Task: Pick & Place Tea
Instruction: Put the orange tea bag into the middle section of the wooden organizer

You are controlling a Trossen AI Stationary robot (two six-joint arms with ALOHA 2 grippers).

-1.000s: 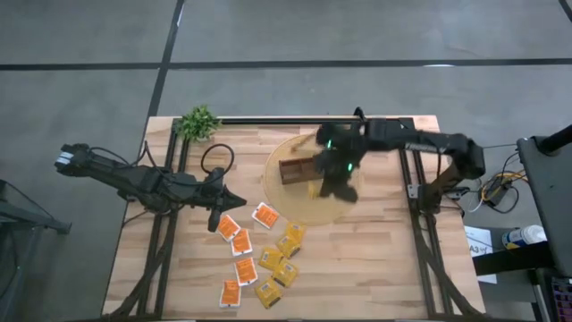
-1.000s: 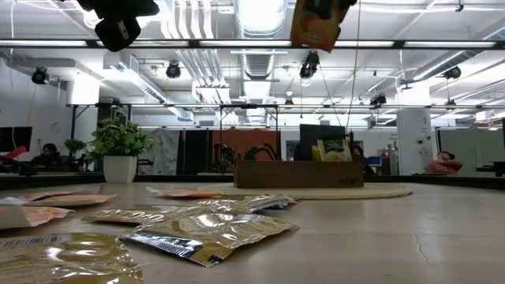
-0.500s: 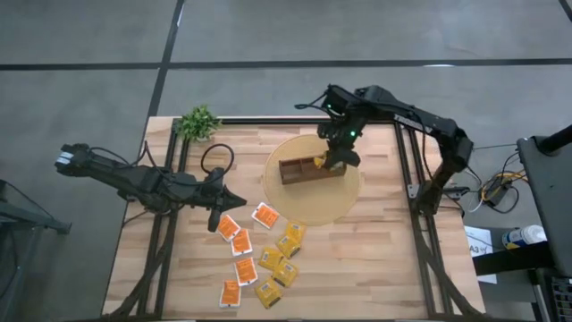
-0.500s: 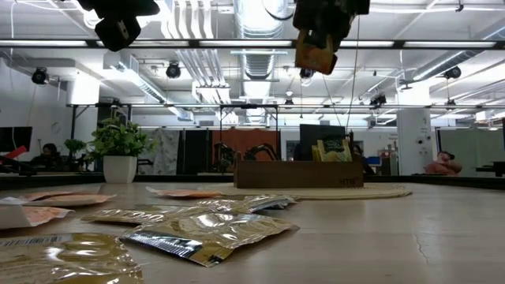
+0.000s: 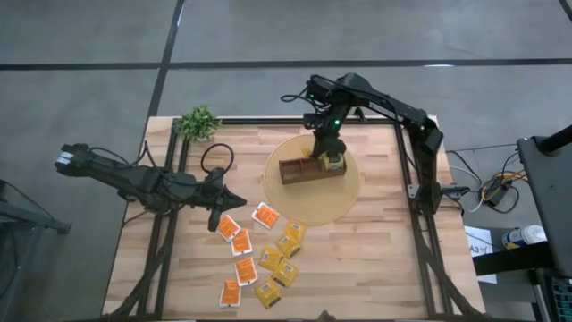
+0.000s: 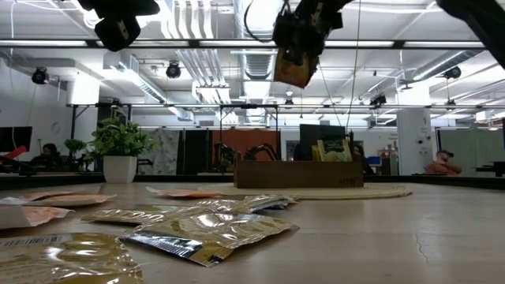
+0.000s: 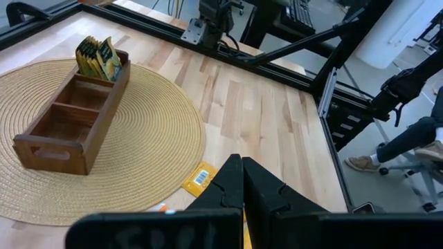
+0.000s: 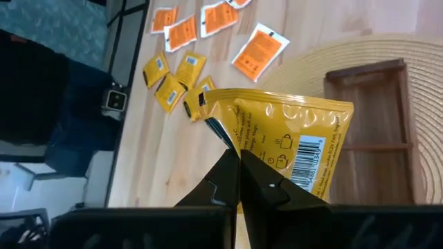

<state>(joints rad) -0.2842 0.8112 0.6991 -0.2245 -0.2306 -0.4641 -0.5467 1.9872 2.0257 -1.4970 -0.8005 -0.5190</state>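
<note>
Your right gripper (image 5: pixel 332 161) is clamped on a yellow tea sachet (image 8: pixel 287 147) and has swung back from the near edge of the round woven mat (image 5: pixel 349 201) to hang above the middle of the wooden box's back side; in the low view the sachet has come down a little and now dangles well above the box. The right end compartment already holds a few upright sachets (image 7: pixel 98 57), while the other two look empty, so you seem lined up for the drop: lower before releasing, or the sachet may flutter outside the box. Your left gripper (image 5: pixel 217 215) waits with fingers together near the loose orange and yellow sachets (image 5: pixel 259 259) on the table (image 5: pixel 375 268), unmoved.
</note>
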